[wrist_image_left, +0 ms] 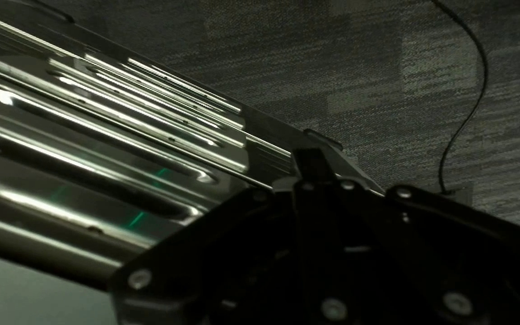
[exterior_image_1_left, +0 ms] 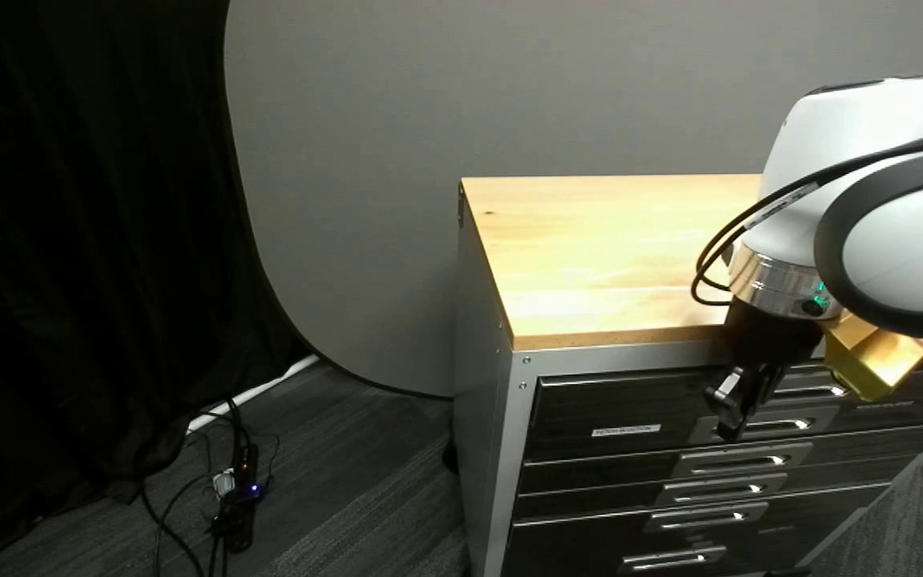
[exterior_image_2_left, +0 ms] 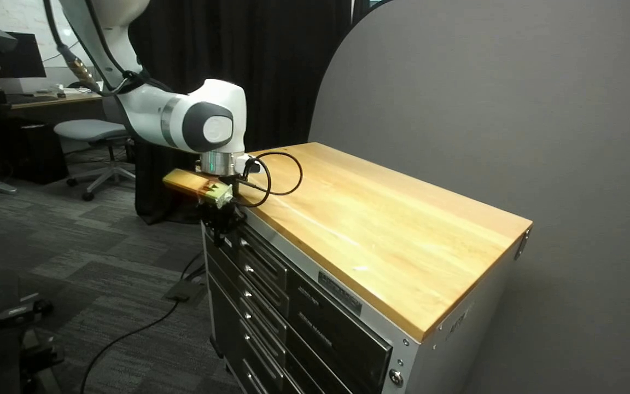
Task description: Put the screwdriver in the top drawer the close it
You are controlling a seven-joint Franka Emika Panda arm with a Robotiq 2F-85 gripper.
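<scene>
At 4 o'clock in an exterior view, the gripper [exterior_image_1_left: 731,431] hangs pressed together before the top drawer [exterior_image_1_left: 630,407]. Closing seems about done; next, back clear.

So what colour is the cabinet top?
Light yellowish-tan wood; the cabinet top shows best in an exterior view, with most of it uncovered.

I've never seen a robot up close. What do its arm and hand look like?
The arm is mostly white and rounded, with a dark grey ring around a white cap, a shiny silver collar showing green lights, and black cables looping outside. A boxy gold-yellow piece juts out below the collar. The hand is mostly black and jointed, with round silvery screw heads.
</scene>
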